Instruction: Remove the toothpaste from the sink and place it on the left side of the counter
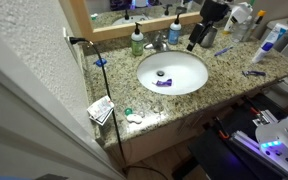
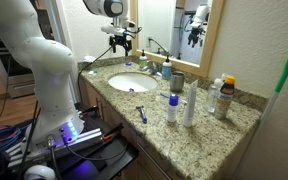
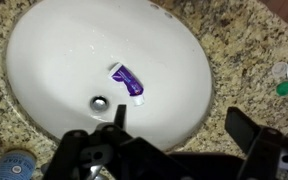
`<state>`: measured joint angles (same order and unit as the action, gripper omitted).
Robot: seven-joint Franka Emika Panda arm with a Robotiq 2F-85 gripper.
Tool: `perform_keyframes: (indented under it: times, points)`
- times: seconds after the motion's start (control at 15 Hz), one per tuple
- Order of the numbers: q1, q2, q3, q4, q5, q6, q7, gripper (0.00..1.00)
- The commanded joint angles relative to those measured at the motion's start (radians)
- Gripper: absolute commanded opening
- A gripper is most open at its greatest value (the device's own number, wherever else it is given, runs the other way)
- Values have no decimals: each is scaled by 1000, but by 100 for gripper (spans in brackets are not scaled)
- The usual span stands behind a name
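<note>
The toothpaste (image 3: 127,83), a short purple tube with a white cap, lies in the white sink (image 3: 54,50) next to the dark drain (image 3: 99,101). It also shows in an exterior view (image 1: 164,83), inside the sink (image 1: 189,72). My gripper (image 3: 184,125) is open and empty, well above the basin's edge, apart from the tube. It hangs over the sink's far side near the mirror in both exterior views (image 1: 197,40) (image 2: 121,42). The speckled granite counter (image 3: 249,50) surrounds the basin.
A chrome tap (image 1: 160,42), a green bottle (image 1: 137,40) and a blue bottle (image 1: 174,30) stand behind the sink. A large white-and-blue tube (image 1: 274,40) and a thin blue toothbrush (image 1: 252,72) sit on one side, a small box (image 1: 101,108) on the other. Several bottles (image 2: 190,103) crowd the counter.
</note>
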<state>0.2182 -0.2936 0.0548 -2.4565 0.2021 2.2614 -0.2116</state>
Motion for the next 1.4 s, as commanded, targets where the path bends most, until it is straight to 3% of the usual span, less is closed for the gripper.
perform_keyframes:
  times: [0.0,0.2,0.33,0.47,0.87,1.33]
  points:
    - [-30,159,11,20,-93,-13,-48,100]
    - [-33,322,11,34,-125,46,-158,100]
    - [-56,386,14,28,-210,150,-146,100]
    - [-61,356,30,5,-178,138,-119,100]
    - [-75,485,38,65,-200,215,-148,100]
    - [-86,607,67,65,-278,511,-163,100]
